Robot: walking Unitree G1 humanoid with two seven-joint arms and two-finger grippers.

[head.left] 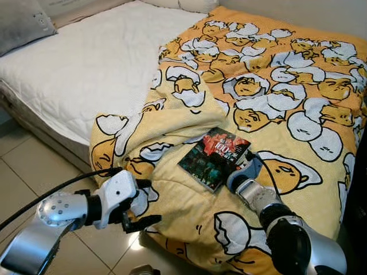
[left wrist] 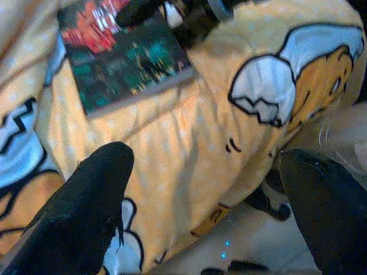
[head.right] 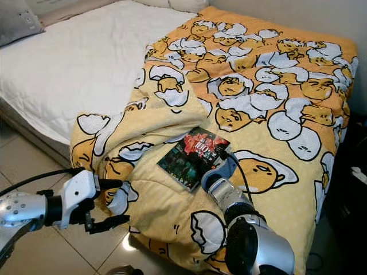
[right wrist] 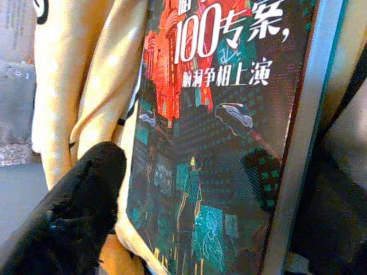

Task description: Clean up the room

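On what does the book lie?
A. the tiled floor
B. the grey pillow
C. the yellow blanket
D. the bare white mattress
C: the book lies flat on the yellow blanket, with the right gripper at its edge.

The left end effector [head.left: 150,201] reaches rightward, fingers spread apart; the right end effector [head.left: 248,156] stretches farther away, right of it.

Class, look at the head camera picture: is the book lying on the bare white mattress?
No, the book lies on the yellow patterned blanket, well clear of the white mattress.
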